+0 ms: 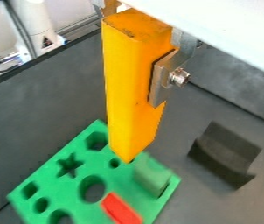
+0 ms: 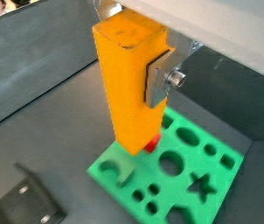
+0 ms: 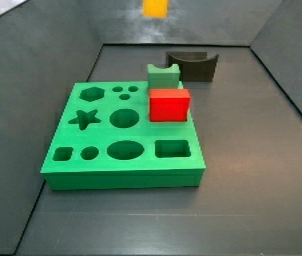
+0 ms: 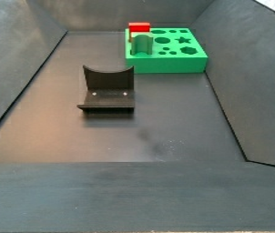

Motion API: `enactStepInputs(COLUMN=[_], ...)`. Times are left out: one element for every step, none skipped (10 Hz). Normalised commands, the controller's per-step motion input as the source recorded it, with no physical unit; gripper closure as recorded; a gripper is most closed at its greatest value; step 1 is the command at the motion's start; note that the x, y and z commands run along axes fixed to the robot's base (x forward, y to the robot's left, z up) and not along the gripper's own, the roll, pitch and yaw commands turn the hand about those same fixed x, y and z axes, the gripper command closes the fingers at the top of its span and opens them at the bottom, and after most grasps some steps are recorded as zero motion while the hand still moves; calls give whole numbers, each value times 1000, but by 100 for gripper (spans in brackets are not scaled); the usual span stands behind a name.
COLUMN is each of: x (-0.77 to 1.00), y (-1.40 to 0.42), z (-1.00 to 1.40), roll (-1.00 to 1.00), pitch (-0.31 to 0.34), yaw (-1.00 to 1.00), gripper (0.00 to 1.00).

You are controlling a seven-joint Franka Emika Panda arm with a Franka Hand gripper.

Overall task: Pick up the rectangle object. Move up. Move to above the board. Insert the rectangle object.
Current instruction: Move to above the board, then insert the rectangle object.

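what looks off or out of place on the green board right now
A red cube sits on the board, and a small green block stands at its edge. The tool holds the orange bar above it.

Tool [image 1: 146, 74] clamped on rectangle object [image 1: 135, 87], high above board [image 1: 52, 188]; cube [image 3: 170, 104] on board, fixture [image 3: 191, 65] behind.

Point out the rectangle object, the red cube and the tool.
rectangle object [image 1: 132, 87]: wrist view, middle of its orange face.
red cube [image 3: 170, 104]: side view, front face, on the board.
tool [image 1: 146, 77]: wrist view, shut around the bar, above the board.
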Motion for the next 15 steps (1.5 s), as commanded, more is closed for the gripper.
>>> enactStepInputs(x=[-137, -71, -9, 16, 0, 83, 109, 371, 0, 0, 0, 0, 0, 0, 0], y=[-988, -698, -416, -245, -26, -397, -651, -766, -363, -166, -60, -9, -9, -11, -11], z=[-14, -11, -5, -3, 0, -80, -226, -337, -311, -309, -237, -217, -217, -211, -211], roll=[1, 0, -2, 0, 0, 31, 0, 0, 0, 0, -23, -50, -49, -50, -51], pitch=[-6, 5, 13, 16, 0, 0, -11, 0, -4, 0, 0, -11, -19, -27, -34], yaw=[10, 9, 8, 9, 0, 0, -6, -289, -869, -1000, -1000, -1000, -1000, -1000, -1000], gripper=[100, 100, 100, 100, 100, 100, 100, 100, 100, 100, 100, 100, 100, 100, 100])
